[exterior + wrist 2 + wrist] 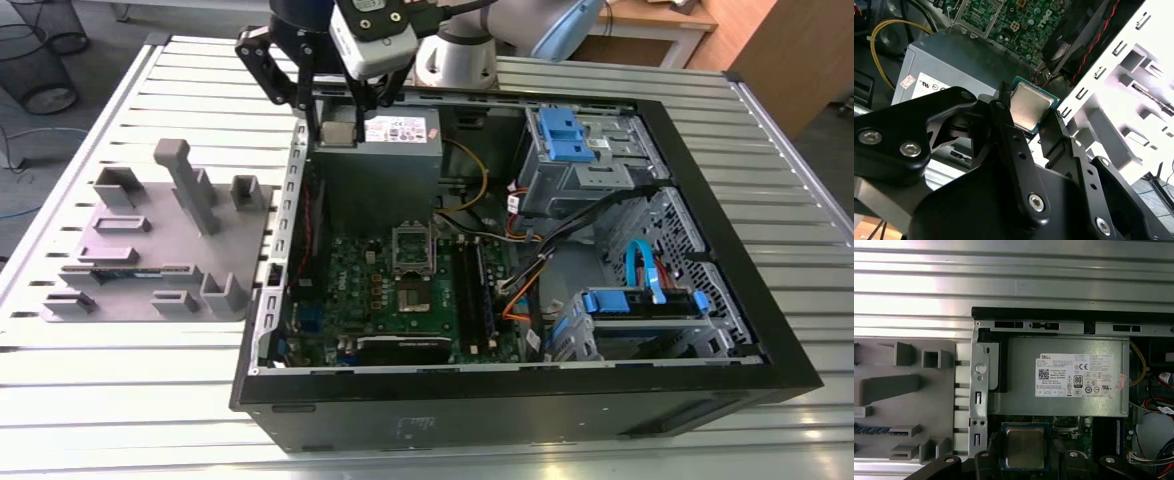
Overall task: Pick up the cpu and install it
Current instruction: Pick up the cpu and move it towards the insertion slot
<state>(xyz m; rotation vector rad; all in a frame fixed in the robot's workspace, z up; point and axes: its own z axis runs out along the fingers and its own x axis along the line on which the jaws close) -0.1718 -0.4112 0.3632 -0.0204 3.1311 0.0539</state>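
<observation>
My claw (1030,109) is clamped on the cpu (1025,446) by two opposite edges, up over the case (747,330) near the power supply (1069,380), and I judge a level chip and a light, even squeeze matter most here.

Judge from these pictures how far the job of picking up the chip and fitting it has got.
Done: the chip is picked up, clamped between the fingers of the pincer in the second wrist view. In hand: in the exterior view the pincer hangs over the grey power box inside the open case. Left: the chip is not yet seated on the green board.
</observation>
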